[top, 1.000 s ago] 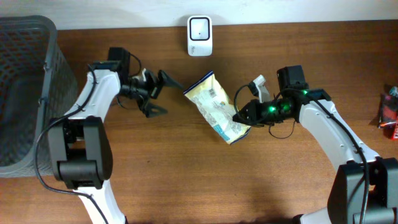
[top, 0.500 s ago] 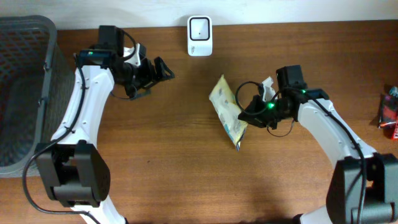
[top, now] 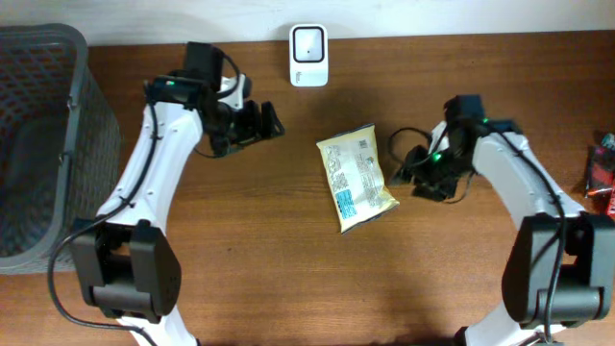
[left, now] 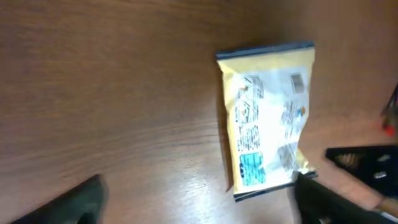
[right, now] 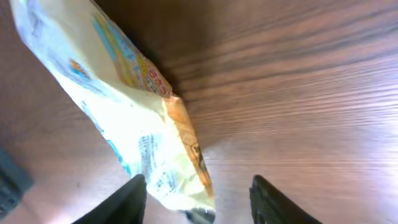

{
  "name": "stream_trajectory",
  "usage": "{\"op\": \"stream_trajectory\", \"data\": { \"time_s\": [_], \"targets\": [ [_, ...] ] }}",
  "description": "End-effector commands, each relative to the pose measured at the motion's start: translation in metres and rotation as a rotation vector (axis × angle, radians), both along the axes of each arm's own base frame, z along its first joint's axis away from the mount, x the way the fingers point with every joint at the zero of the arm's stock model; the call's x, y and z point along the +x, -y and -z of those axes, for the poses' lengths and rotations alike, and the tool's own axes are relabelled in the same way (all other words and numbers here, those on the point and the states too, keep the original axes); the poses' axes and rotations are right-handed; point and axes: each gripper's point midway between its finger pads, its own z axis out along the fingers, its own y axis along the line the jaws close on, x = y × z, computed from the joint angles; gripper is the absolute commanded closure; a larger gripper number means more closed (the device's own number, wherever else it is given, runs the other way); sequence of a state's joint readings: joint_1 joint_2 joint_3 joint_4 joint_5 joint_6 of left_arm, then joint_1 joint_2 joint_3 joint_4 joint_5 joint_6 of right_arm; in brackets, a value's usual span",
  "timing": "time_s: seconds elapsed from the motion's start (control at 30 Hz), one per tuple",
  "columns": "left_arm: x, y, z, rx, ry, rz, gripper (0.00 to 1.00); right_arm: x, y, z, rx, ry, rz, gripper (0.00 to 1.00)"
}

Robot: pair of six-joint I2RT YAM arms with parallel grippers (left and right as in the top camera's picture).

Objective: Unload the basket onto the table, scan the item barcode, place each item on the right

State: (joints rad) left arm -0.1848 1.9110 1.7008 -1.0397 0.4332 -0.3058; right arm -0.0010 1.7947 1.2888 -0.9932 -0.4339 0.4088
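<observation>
– snack packet (top: 357, 178), pale yellow crinkled plastic with blue print: where is it found, and why is it laid so?
– it is seen lying flat near the middle of the brown wooden table (top: 288, 269), between the two arms and below the white box-shaped scanner (top: 308, 43) at the far edge. the printed back is turned upward, and a small striped patch (left: 297, 81) near its far end is taken to be the barcode. laid so, the code can be found before the packet is brought to the scanner.
– how are the grippers held?
– the right gripper (top: 408, 175) is set just beside the packet's right edge. in the right wrist view its fingers are parted, with a corner of the packet between them but not pinched, so nothing is judged to be gripped. the left gripper (top: 267, 123) is held to the packet's left, well apart from it, jaws spread wide and empty.
– what room is given for moving?
– bare wood is seen on every side of the packet, and the way to the scanner is unblocked. the dark grey mesh basket (top: 77, 106) at the left edge and the red object (top: 602, 178) at the right edge are found well apart from it. the flat lie is judged awkward: an edge would have to be caught.
</observation>
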Motion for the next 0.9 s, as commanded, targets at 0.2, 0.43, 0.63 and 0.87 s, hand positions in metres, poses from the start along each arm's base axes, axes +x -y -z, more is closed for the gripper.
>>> {"op": "stream_trajectory", "data": {
  "time_s": [0.2,0.43,0.63,0.87],
  "targets": [
    [0.006,0.072,-0.013,0.075,0.217,0.169,1.00,0.005,-0.033,-0.035,-0.027,0.099,-0.227,0.79],
    [0.028,0.110,-0.003,0.206,0.387,0.187,1.00,0.005,-0.050,-0.014,-0.057,0.031,-0.051,0.96],
    [0.032,0.127,0.047,0.190,0.313,0.227,1.00,-0.006,-0.054,0.016,-0.029,0.002,-0.009,0.96],
    [0.029,0.152,0.098,0.106,0.239,0.288,0.97,-0.019,-0.055,0.051,-0.002,0.010,-0.012,0.95]
  ]
}}
